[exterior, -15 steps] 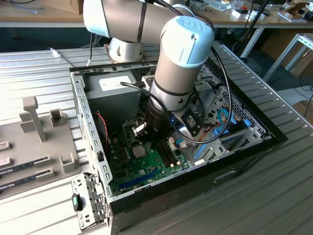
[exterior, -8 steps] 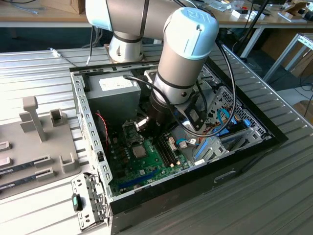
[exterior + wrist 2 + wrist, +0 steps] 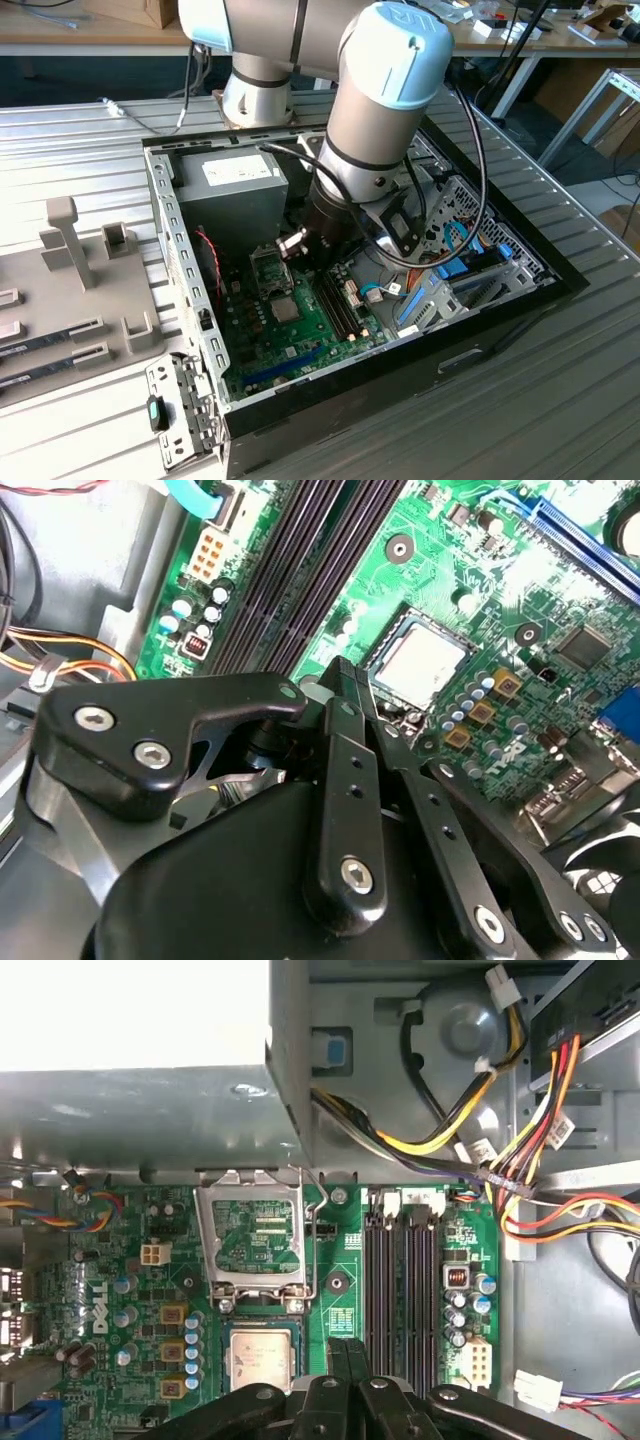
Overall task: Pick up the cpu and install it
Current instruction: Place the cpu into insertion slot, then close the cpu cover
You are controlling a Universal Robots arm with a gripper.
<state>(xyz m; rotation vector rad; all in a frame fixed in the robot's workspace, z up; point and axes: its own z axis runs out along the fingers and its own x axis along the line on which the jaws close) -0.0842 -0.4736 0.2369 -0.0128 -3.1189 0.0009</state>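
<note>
The hand has its fingers pressed together with nothing between them, tips hanging just over the motherboard right next to the CPU socket. The cpu is already sitting flat in the socket, silvery top up; in the first wrist view it's at about 9 o'clock from the fingertips, just beside them but not touching. The metal retention frame is flipped open, standing up at 12 o'clock from the chip. The dark memory slots run alongside, at roughly 1 o'clock from the hand.

In the exterior view the arm reaches down into the open computer case, which sits on a ribbed metal bench. A bundle of yellow, orange and black wires loops over by the case wall.
</note>
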